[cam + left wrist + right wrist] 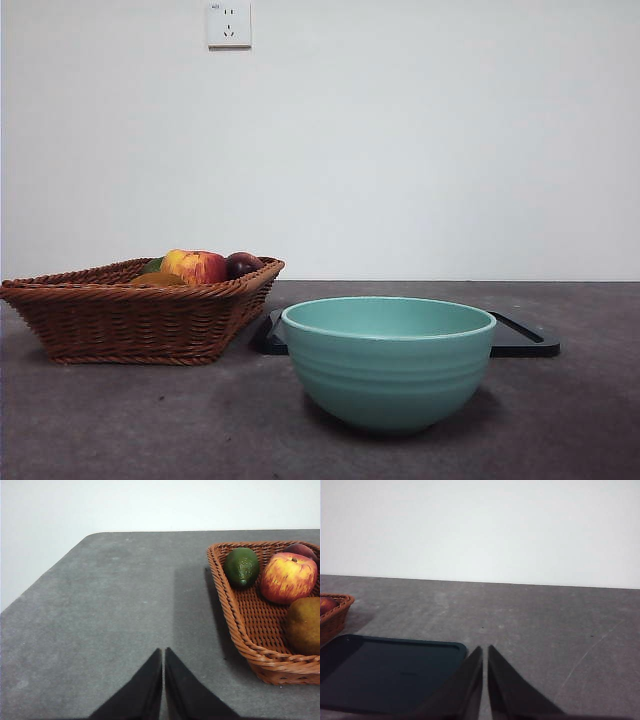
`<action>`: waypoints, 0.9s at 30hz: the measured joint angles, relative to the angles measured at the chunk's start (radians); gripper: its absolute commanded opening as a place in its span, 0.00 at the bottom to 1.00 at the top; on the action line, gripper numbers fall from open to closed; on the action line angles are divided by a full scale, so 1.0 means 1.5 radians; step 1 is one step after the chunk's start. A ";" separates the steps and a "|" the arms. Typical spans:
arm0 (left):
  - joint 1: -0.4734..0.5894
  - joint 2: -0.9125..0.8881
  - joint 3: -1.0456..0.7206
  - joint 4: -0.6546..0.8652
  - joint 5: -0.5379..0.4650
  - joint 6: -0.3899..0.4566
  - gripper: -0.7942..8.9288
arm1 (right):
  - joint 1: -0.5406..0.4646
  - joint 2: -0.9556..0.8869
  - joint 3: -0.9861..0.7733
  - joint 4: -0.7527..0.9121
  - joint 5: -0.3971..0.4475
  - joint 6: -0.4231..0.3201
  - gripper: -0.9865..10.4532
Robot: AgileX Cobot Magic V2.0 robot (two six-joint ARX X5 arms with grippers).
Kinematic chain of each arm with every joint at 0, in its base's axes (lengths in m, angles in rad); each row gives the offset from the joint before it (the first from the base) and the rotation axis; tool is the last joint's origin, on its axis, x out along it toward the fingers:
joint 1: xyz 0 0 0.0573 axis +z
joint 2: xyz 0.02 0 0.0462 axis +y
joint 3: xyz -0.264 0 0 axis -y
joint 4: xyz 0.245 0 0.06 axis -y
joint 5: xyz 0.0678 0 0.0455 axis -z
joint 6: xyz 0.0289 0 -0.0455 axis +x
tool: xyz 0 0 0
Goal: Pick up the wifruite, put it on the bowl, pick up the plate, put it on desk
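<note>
A brownish-olive fruit (303,625), which I take for the wifruite, lies in the brown wicker basket (245,625) and shows as a low brown shape (155,280) in the front view. The teal-green bowl (388,375) stands empty and upright on the desk (150,420), near the camera. Behind it lies a flat black tray (525,340), the only plate-like thing, bare in the right wrist view (385,675). My left gripper (163,651) is shut above bare desk beside the basket. My right gripper (485,649) is shut by the tray's corner. Both are empty.
The basket (130,320) also holds a red-yellow apple (287,577), a dark green avocado (241,567) and a dark plum (242,264). A white wall with a socket (228,24) closes the far side. The desk's left edge (45,575) runs near the left arm.
</note>
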 measured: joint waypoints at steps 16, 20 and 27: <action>0.000 0.000 0.000 0.000 0.000 0.000 0.09 | 0.000 -0.038 -0.067 -0.029 0.017 0.000 0.09; 0.000 0.000 0.000 0.000 0.000 0.000 0.09 | 0.000 -0.037 -0.067 -0.080 0.017 0.000 0.09; 0.000 0.000 0.000 0.000 0.000 0.000 0.09 | 0.000 -0.037 -0.066 -0.081 0.019 0.000 0.09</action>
